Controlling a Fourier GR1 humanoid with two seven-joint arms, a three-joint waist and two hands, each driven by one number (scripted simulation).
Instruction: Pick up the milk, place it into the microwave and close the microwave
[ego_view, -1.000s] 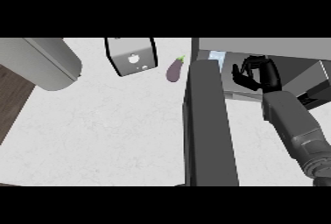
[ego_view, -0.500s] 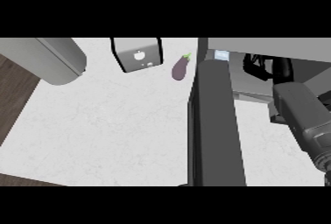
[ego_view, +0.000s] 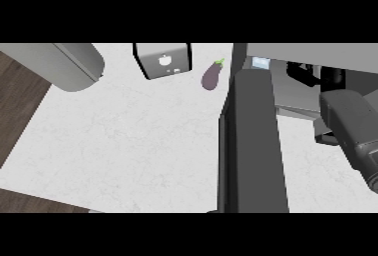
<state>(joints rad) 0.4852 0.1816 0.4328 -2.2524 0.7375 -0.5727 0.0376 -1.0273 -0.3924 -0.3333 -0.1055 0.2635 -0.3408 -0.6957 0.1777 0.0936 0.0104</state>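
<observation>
The right robot hand (ego_view: 308, 74) has moved deeper into the microwave (ego_view: 310, 55), upper right; its fingers can't be made out. Milk (ego_view: 260, 63) sits inside, door (ego_view: 255, 145) still open.

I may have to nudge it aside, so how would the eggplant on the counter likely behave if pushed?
The eggplant lies on its side on the counter, so it would probably roll or pivot rather than tip. Its rounded, smooth-looking skin may be slippery. It seems to touch nothing, so likely nothing stops it at first.
</observation>
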